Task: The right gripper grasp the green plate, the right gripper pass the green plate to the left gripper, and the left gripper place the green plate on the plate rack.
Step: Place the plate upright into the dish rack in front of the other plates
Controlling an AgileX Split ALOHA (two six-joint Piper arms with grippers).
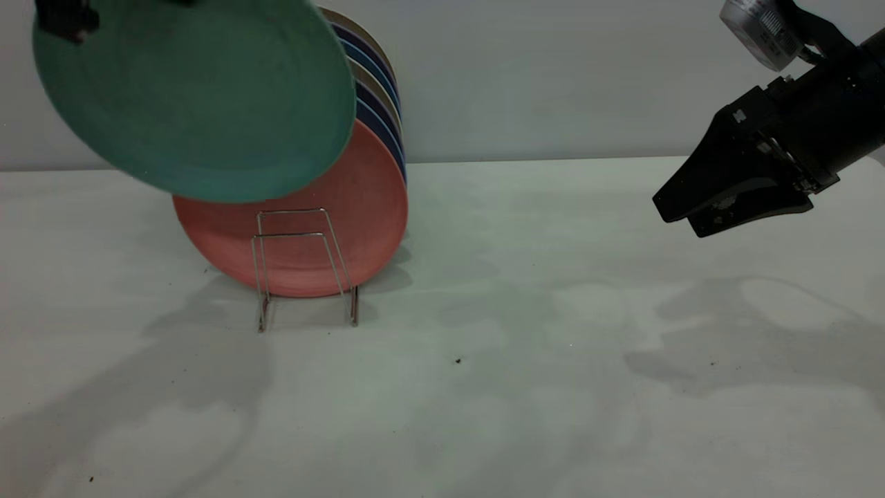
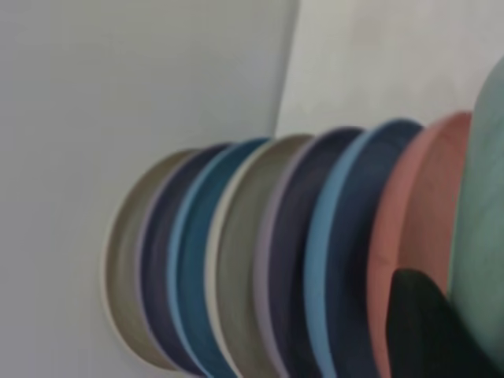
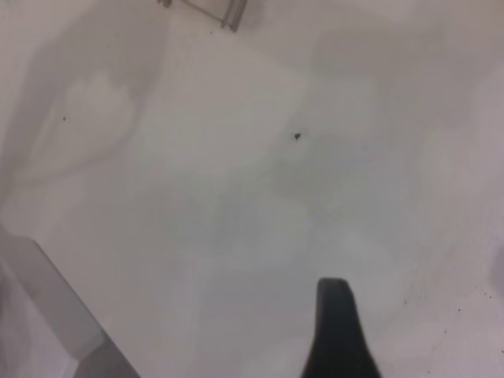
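Note:
The green plate [image 1: 200, 97] hangs tilted in the air at the upper left, above and in front of the plate rack [image 1: 304, 259]. My left gripper [image 1: 66, 21] is shut on its upper left rim, mostly out of frame. In the left wrist view one black finger [image 2: 429, 331] lies against the green plate [image 2: 484, 220]. My right gripper [image 1: 681, 221] is open and empty, held above the table at the far right. One of its fingers [image 3: 335, 331] shows over bare table.
A salmon-pink plate [image 1: 346, 214] stands at the front of the rack, with several blue, purple and beige plates [image 1: 380, 90] upright behind it; they also show in the left wrist view [image 2: 260, 260]. The rack's foot [image 3: 228, 12] shows in the right wrist view.

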